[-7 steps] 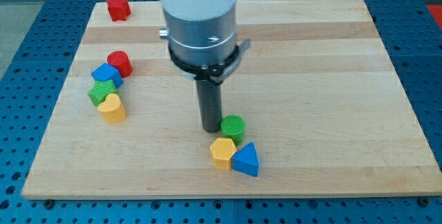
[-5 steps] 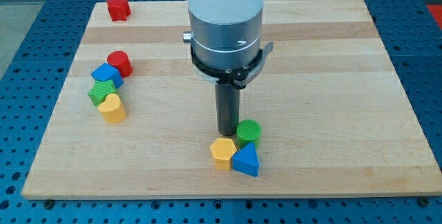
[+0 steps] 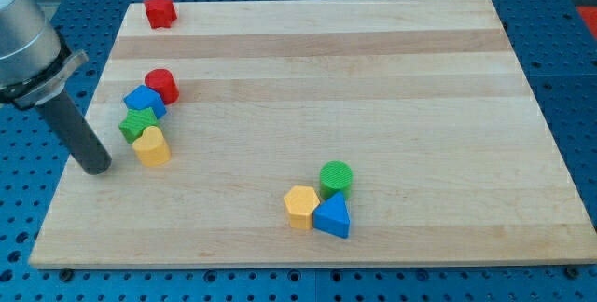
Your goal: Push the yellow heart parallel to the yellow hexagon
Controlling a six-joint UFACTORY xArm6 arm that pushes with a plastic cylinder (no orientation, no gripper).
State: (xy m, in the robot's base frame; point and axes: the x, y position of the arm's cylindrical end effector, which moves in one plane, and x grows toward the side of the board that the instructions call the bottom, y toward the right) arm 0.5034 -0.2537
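My tip [image 3: 94,168] rests on the surface [image 3: 392,78] close to its left edge, and the yellow heart [image 3: 151,145] lies just to its right and a touch farther back, near but apart from it. This is a bare rod, so there is no hand to be wide, narrow or holding anything.

The yellow heart is the nearest piece of a tight column on the left. A green block [image 3: 137,123], whose shape I cannot make out, sits against its far side. Beyond that come a blue block [image 3: 144,100] and a red cylinder [image 3: 162,85]. A red block [image 3: 159,10] stands alone near the far left corner.

The yellow hexagon [image 3: 300,206] is well away to the right and nearer the front edge. It touches a blue triangle [image 3: 333,216] on its right, and a green cylinder [image 3: 336,179] sits just behind the two.

The relation that matters is that the heart lies between my tip and the hexagon's side of the surface. The tip is on the heart's left, so I judge that a rightward sweep would carry the heart toward the hexagon. The heart also sits farther back than the hexagon. To line the two up, the push probably needs some nearward bias, and that bias should also peel the heart off the green block rather than drag that neighbour along.
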